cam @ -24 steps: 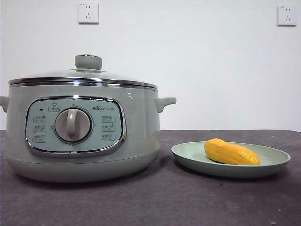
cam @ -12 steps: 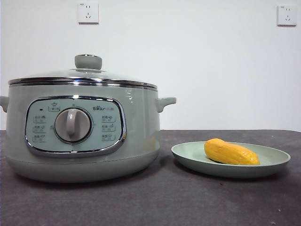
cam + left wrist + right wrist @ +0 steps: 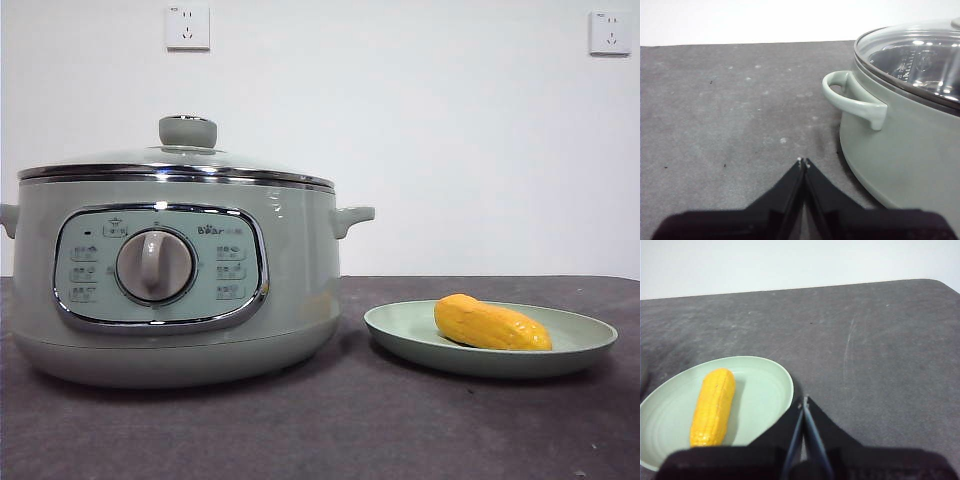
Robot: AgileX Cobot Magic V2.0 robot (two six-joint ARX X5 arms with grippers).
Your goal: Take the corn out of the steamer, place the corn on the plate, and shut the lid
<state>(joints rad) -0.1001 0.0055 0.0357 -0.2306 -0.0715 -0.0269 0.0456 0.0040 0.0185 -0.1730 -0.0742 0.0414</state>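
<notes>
Corn, a stubby yellow cob (image 3: 713, 406), lies lengthwise on pale green plate (image 3: 775, 390), just beside right gripper (image 3: 803, 401), jaws pressed together; left gripper (image 3: 803, 161), likewise closed, waits by sage-green steamer (image 3: 910, 150).

We saw the steamer (image 3: 175, 290) on the dark counter (image 3: 330, 430) with the lid (image 3: 170, 165) closed on it. Just beside it, the corn (image 3: 490, 323) lay on the plate (image 3: 400, 330). Two wall sockets (image 3: 187, 27) showed behind.
</notes>
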